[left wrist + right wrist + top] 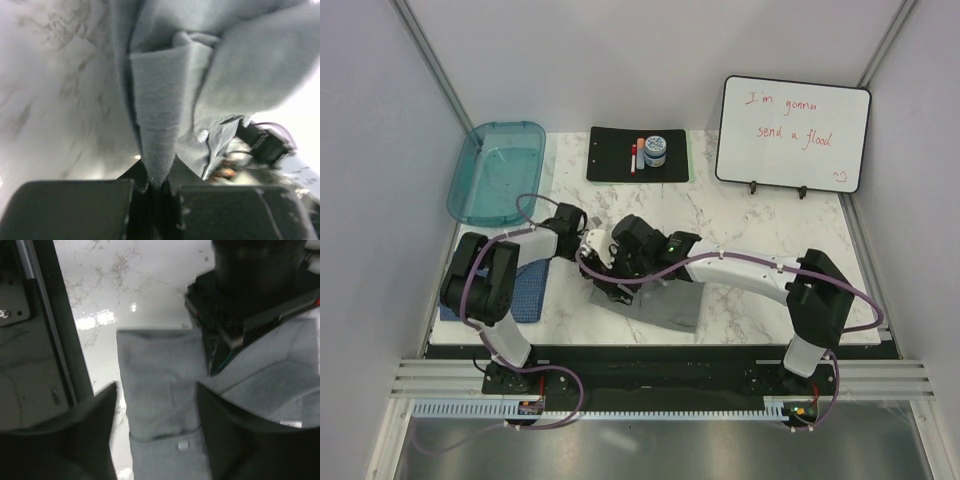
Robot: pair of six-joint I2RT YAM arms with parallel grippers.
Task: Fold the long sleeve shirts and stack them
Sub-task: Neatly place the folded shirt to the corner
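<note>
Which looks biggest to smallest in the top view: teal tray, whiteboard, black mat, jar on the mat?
1. whiteboard
2. teal tray
3. black mat
4. jar
The tray and mat are a near tie. The whiteboard stands propped up and the rest lie flat, so true sizes may differ.

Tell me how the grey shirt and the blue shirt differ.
The grey shirt lies mid-table, plain; the blue shirt lies at the left edge, finely patterned. The left pincer is shut on the grey shirt; no pincer holds the blue shirt. Both lie on the marble table.
</note>
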